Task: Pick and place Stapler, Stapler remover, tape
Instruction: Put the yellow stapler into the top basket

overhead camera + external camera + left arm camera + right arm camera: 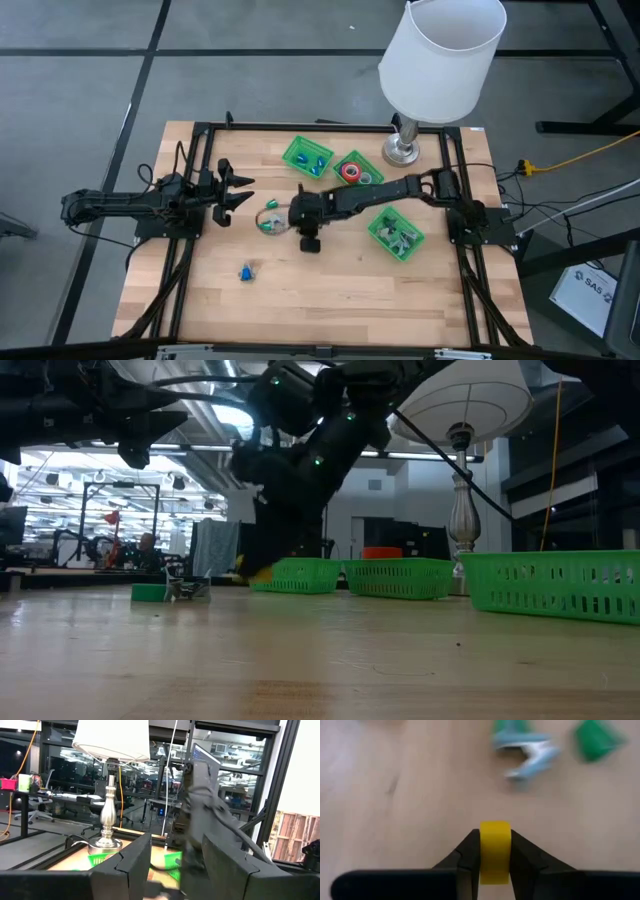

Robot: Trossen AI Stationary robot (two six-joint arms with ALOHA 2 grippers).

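a dark robot arm reaches from the right across a wooden table (330, 290), its right gripper (495, 851) pinching a small yellow tape roll (495, 851) edge-on between its two fingers near the table's middle. just beyond the held roll, on the bare wood, lie a pale blue-and-grey staple remover (527, 755) and a green tape roll (594, 739), both blurred in the wrist view. the left gripper (238, 192) waits at the table's left side, raised off the wood, its fingers spread and holding nothing. three green trays stand toward the far and right side: one (306, 157) holds blue items, a second (355, 169) holds a red tape roll (350, 171), and a third (395, 233) nearer the right edge holds pale metal pieces too small to tell apart. a small blue item (245, 272) sits alone toward the near left. a lamp (443, 60) with a white shade stands at the far right corner.
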